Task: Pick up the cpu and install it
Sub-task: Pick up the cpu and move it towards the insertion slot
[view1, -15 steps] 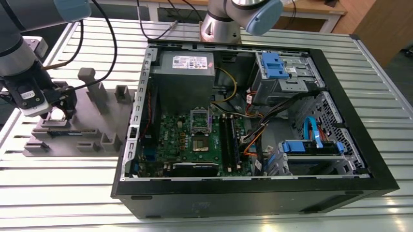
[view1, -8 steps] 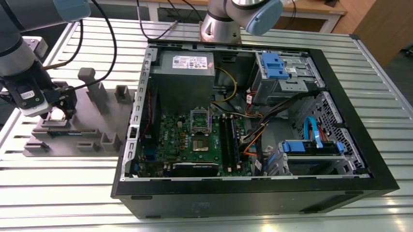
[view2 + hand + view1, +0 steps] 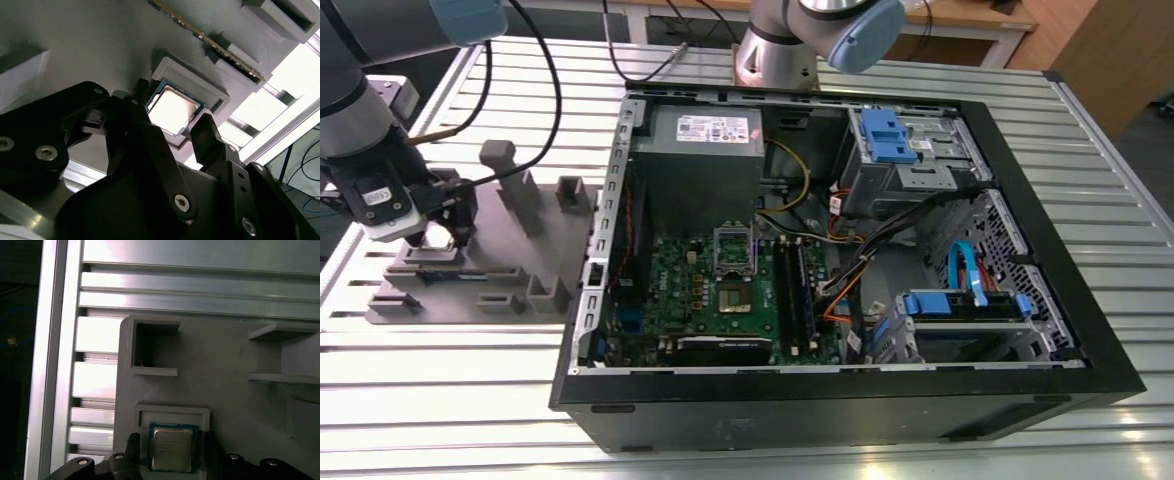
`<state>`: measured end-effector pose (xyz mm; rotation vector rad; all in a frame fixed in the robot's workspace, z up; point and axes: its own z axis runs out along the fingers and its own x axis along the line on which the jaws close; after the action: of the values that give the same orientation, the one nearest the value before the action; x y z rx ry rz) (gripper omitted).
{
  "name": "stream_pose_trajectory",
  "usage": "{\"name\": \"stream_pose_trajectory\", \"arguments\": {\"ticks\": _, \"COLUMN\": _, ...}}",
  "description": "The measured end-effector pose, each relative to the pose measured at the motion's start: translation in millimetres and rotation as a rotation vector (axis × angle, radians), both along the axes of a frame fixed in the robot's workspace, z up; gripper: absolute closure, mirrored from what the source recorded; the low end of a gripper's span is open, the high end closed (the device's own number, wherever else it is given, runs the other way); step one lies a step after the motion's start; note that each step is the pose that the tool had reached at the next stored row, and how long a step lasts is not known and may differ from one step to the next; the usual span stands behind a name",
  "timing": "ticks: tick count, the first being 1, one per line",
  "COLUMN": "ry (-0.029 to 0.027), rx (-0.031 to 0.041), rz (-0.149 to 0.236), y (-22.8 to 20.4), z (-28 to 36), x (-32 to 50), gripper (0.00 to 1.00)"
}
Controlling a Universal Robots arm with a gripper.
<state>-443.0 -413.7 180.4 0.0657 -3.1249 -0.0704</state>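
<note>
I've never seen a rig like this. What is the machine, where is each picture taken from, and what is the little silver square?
The machine is a grey jointed robot arm working over a slatted metal table. The wide picture comes from a camera off the arm; the two close ones come from cameras near its wrist. On the table stand an open black computer case with a green circuit board inside, and beside it a grey plastic fixture block. The small flat silver square chip, the cpu, lies in a recess of that block. The arm's black jaws stand open, one on each side of it, and it is not lifted yet.
</note>
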Motion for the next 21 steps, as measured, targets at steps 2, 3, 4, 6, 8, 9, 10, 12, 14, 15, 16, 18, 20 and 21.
{"name": "stream_pose_trajectory", "arguments": {"ticks": 2, "ry": 0.0, "rx": 0.0001, "rz": 0.0, "y": 0.0, "z": -0.1, "x": 0.0, "gripper": 0.45}}
{"name": "stream_pose_trajectory", "arguments": {"ticks": 3, "ry": 0.0, "rx": 0.0, "rz": 0.0, "y": 0.0, "z": 0.0, "x": 0.0, "gripper": 0.45}}
{"name": "stream_pose_trajectory", "arguments": {"ticks": 4, "ry": 0.0, "rx": 0.0, "rz": 0.0, "y": 0.0, "z": 0.0, "x": 0.0, "gripper": 0.45}}
{"name": "stream_pose_trajectory", "arguments": {"ticks": 6, "ry": 0.0, "rx": 0.0001, "rz": 0.0, "y": 0.0, "z": -0.1, "x": 0.0, "gripper": 0.45}}
{"name": "stream_pose_trajectory", "arguments": {"ticks": 8, "ry": 0.0, "rx": 0.0, "rz": 0.0, "y": 0.0, "z": -0.1, "x": 0.0, "gripper": 0.45}}
{"name": "stream_pose_trajectory", "arguments": {"ticks": 9, "ry": 0.0, "rx": 0.0001, "rz": 0.0, "y": 0.0, "z": -0.1, "x": 0.0, "gripper": 0.45}}
{"name": "stream_pose_trajectory", "arguments": {"ticks": 10, "ry": -0.0001, "rx": 0.0001, "rz": 0.0, "y": 0.0, "z": -0.1, "x": 0.0, "gripper": 0.45}}
{"name": "stream_pose_trajectory", "arguments": {"ticks": 12, "ry": 0.0001, "rx": 0.0, "rz": 0.0, "y": 0.0, "z": -0.1, "x": 0.0, "gripper": 0.46}}
{"name": "stream_pose_trajectory", "arguments": {"ticks": 14, "ry": -0.0001, "rx": 0.0001, "rz": 0.0, "y": 0.1, "z": -0.2, "x": 0.2, "gripper": 0.46}}
{"name": "stream_pose_trajectory", "arguments": {"ticks": 15, "ry": -0.0001, "rx": 0.0001, "rz": 0.0, "y": 0.1, "z": -0.2, "x": 0.4, "gripper": 0.53}}
{"name": "stream_pose_trajectory", "arguments": {"ticks": 16, "ry": -0.0001, "rx": 0.0001, "rz": 0.0, "y": 0.1, "z": -0.1, "x": 0.7, "gripper": 0.53}}
{"name": "stream_pose_trajectory", "arguments": {"ticks": 18, "ry": -0.0001, "rx": 0.0001, "rz": -0.001, "y": 0.0, "z": -0.1, "x": 1.2, "gripper": 0.53}}
{"name": "stream_pose_trajectory", "arguments": {"ticks": 20, "ry": 0.0, "rx": 0.0001, "rz": -0.002, "y": 0.0, "z": -0.1, "x": 1.3, "gripper": 0.53}}
{"name": "stream_pose_trajectory", "arguments": {"ticks": 21, "ry": 0.0, "rx": 0.0001, "rz": -0.002, "y": 0.0, "z": -0.1, "x": 1.4, "gripper": 0.53}}
